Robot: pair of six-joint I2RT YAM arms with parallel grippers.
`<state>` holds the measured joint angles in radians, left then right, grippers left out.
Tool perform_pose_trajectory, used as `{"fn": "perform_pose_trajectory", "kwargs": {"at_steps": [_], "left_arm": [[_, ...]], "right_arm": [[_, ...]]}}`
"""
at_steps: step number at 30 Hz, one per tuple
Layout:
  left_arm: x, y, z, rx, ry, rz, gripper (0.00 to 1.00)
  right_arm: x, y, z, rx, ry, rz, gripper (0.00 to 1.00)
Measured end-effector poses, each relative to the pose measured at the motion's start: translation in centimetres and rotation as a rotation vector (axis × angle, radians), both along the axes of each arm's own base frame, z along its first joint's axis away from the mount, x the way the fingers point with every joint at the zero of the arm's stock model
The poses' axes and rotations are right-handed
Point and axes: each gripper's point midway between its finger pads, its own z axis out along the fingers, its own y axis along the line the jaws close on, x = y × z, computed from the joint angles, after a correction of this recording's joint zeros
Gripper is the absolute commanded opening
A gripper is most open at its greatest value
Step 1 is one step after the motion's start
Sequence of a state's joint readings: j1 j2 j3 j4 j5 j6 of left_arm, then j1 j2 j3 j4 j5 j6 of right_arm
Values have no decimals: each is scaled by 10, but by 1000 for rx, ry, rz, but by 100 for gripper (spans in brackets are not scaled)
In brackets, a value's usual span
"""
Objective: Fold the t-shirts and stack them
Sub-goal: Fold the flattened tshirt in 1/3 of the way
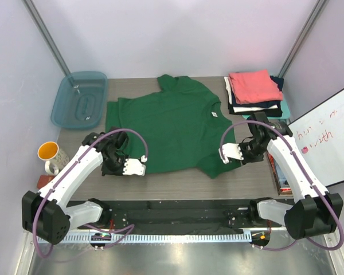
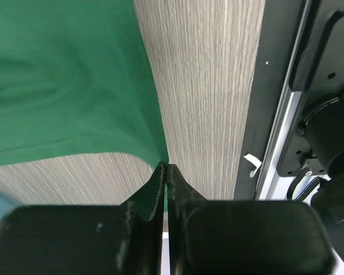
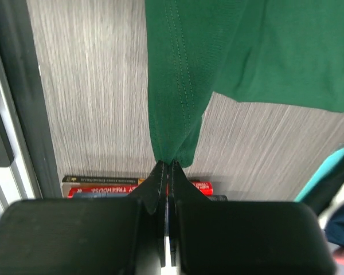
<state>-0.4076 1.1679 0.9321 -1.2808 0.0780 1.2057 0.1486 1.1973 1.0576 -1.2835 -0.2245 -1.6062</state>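
A plain dark green t-shirt [image 1: 172, 126] lies spread flat on the table, collar toward the right. My left gripper [image 1: 111, 167] is shut on its near left corner; the left wrist view shows the jaws [image 2: 167, 167] pinching the tip of the green cloth [image 2: 63, 74]. My right gripper [image 1: 239, 156] is shut on the near right sleeve. In the right wrist view the stitched green hem [image 3: 178, 86] rises bunched from the closed jaws [image 3: 167, 164]. A stack of folded shirts [image 1: 255, 91] sits at the back right, with coral-pink on top, then white, black and teal.
A translucent teal tub [image 1: 79, 100] stands at the back left. A white mug with an orange inside [image 1: 49, 153] is at the left edge. A whiteboard [image 1: 327, 137] leans at the right, with books [image 1: 278, 172] beside it, also in the right wrist view [image 3: 103, 186]. The black rail [image 1: 178, 209] runs along the near edge.
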Motion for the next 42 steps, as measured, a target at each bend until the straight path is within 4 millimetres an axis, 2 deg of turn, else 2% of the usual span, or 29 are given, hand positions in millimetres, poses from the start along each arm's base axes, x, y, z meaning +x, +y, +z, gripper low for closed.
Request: {"fn": "perform_pose_trajectory", "kwargs": {"at_steps": [7,13,19,24,27,32,38,42], "left_arm": [[-6,-5,7,-37,7,-2,0],[-7,-9,12,-60,8,70,0],[-7,-10,17,-58,-5,108,0],[7,0,25,18,-46,161,0],[15,4,30,49,-69,180,0],[19,13,31,99,-94,198,0],[12,20,23,139,-71,197,0],[11,27,10,178,-66,197,0]], "right_arm": [[-9,-8,20,-32,-102,49,1],[-15,-14,32,-58,-171,68,1],[-19,-14,27,-58,-167,95,1],[-23,-12,9,-46,-159,83,1],[-5,-10,2,-37,-216,68,1],[49,-2,0,-15,-310,17,1],[112,7,17,16,-431,-31,1],[139,11,28,28,-492,-36,1]]}}
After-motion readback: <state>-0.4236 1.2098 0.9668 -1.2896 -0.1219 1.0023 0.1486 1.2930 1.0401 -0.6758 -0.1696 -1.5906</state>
